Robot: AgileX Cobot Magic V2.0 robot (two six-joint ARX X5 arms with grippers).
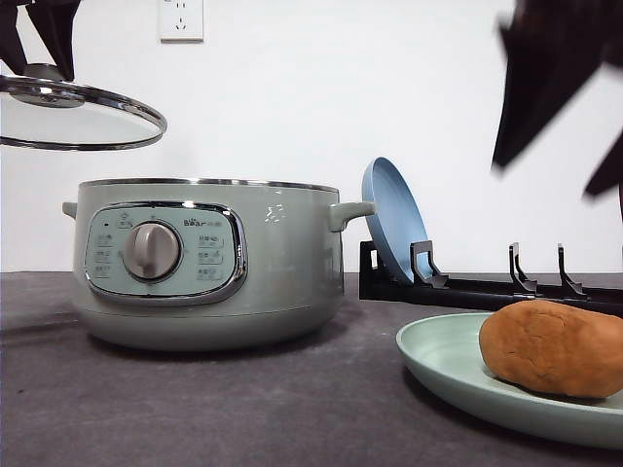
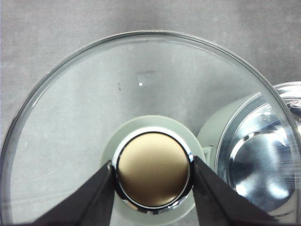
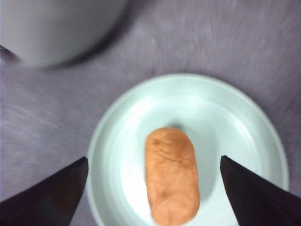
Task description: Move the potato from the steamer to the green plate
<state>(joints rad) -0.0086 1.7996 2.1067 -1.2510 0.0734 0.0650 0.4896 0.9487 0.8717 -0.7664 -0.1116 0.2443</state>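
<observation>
The orange-brown potato [image 1: 553, 348] [image 3: 171, 175] lies on the pale green plate [image 1: 438, 362] [image 3: 235, 117] at the table's front right. Just above it my right gripper [image 1: 550, 146] [image 3: 154, 158] hangs open, its fingers spread wide to either side of the potato and blurred in the front view. The sage-green steamer [image 1: 204, 263] [image 2: 221, 136] stands uncovered left of centre, and its shiny inside looks bare where it shows. Up and to the left of the pot, my left gripper [image 1: 39, 60] [image 2: 153, 170] is shut on the knob of the glass lid [image 1: 78, 117] [image 2: 141, 94].
A blue plate [image 1: 394, 219] leans upright in a black dish rack [image 1: 487, 284] behind the green plate, right of the steamer's handle. A white wall with a socket [image 1: 181, 19] closes the back. The table is covered in dark grey cloth [image 1: 243, 409].
</observation>
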